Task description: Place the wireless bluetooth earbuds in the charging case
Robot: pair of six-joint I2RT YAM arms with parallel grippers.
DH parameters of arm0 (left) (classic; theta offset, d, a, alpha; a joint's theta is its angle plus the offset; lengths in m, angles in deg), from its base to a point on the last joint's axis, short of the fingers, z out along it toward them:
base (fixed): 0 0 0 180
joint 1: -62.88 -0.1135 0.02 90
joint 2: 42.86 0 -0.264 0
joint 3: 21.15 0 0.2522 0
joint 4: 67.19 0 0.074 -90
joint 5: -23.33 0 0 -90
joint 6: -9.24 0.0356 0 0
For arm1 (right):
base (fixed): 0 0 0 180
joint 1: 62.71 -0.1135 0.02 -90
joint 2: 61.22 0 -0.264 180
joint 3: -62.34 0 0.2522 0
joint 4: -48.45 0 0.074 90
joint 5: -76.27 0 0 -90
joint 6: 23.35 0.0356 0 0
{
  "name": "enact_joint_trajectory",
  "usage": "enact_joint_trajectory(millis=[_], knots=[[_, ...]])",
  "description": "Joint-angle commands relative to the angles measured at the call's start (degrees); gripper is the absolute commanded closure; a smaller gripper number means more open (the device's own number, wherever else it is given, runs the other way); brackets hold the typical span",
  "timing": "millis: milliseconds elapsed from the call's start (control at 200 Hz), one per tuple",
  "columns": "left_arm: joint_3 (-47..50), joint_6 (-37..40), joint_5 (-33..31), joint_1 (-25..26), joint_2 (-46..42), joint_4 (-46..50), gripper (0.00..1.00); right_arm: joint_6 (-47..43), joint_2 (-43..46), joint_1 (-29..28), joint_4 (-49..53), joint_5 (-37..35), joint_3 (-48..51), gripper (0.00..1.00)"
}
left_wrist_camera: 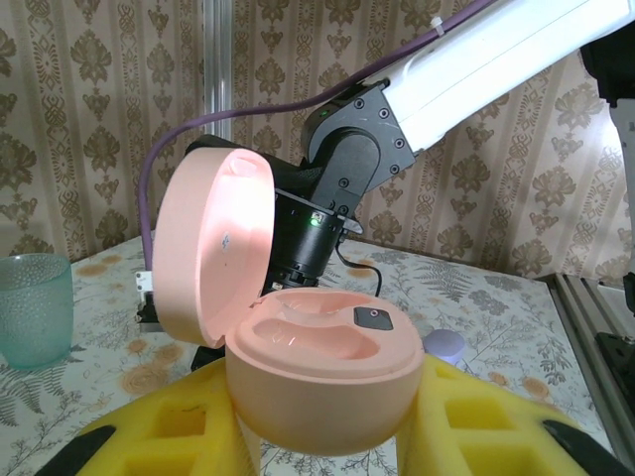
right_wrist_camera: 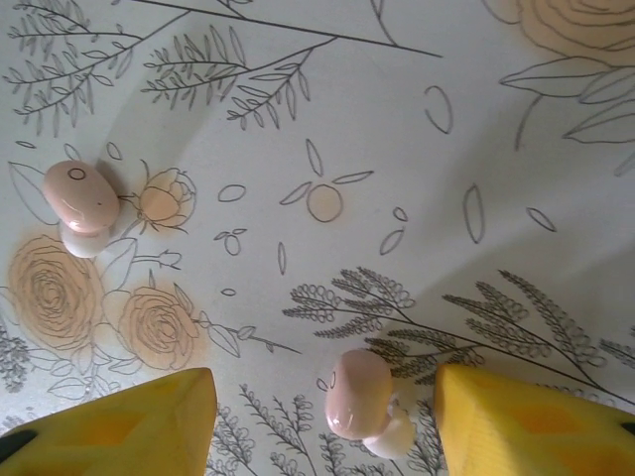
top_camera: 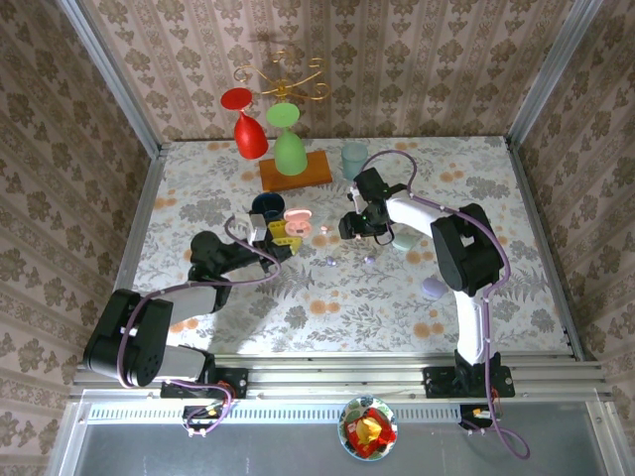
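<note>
**Two-arm cell, floral tabletop (top_camera: pixel 298 307), seen from the near edge.**

(a) The left claw (top_camera: pixel 279 236) sits close to the middle of the tabletop, slightly toward the left edge. It is clamped on the pink charging case (left_wrist_camera: pixel 322 372), with yellow fingers (left_wrist_camera: pixel 476 416) pressing the lower shell from both sides. The lid stands open and nearly upright. The two moulded wells in the base are unfilled.

(b) The right claw (top_camera: pixel 357 228) is just to the right of the case and points down at the tabletop. Its jaws stand moderately wide and grip nothing. From its wrist, one pink earbud (right_wrist_camera: pixel 357 394) lies on the print between the yellow fingertips (right_wrist_camera: pixel 526 426). It is nearer the right-hand one in that view and apart from both. A second pink earbud (right_wrist_camera: pixel 77 195) lies well apart from the first, on a printed rose.

(c) From overhead, a third bud (top_camera: pixel 330 262) and a fourth bud (top_camera: pixel 369 260) lie a little nearer the near edge. They are too small to tell their colour.

(d) A lilac case (top_camera: pixel 434 289) lies toward the right edge, and a mint case (top_camera: pixel 405 239) is partly under the right arm. A dark blue cup (top_camera: pixel 266 206) stands just beyond the left claw. Along the far edge are a teal cup (top_camera: pixel 354 157), a wooden block (top_camera: pixel 295 172), a red goblet (top_camera: pixel 248 129) and a green goblet (top_camera: pixel 289 147).
</note>
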Motion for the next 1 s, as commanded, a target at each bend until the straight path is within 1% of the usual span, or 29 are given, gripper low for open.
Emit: enact_joint_trajectory(millis=[0, 140, 270, 395, 495, 645, 920, 995], knots=[[1.01, 1.64, -0.38, -1.5, -0.13, -2.13, 0.73, -1.01, 3.71, -1.52, 3.99, -7.58, -0.43, 0.39], [2.23, 1.62, -1.55, -3.69, -0.95, -2.38, 0.73, -2.56, 4.39, -5.41, 6.95, -19.23, -2.2, 0.39], [3.84, 2.21, -4.31, -5.85, -2.78, -2.37, 0.73, -0.67, 2.07, -8.6, 11.37, -30.66, -6.11, 0.41], [4.97, 2.47, -5.59, -7.42, -4.48, -2.37, 0.73, 0.91, -1.62, -11.42, 14.99, -37.91, -10.43, 0.44], [5.43, 2.62, -5.69, -7.88, -5.21, -2.35, 0.73, 1.02, -4.82, -12.98, 17.25, -40.02, -13.88, 0.46], [5.87, 3.02, -6.18, -8.24, -6.06, -2.36, 0.73, 1.47, -9.23, -14.28, 21.34, -43.13, -19.12, 0.54], [6.14, 3.1, -5.95, -8.39, -6.45, -2.24, 0.73, 1.16, -14.85, -15.3, 25.89, -46.44, -24.0, 0.65], [6.08, 3.1, -5.85, -8.32, -6.45, -2.21, 0.73, 1.04, -15.42, -15.37, 26.1, -46.4, -24.15, 0.65]])
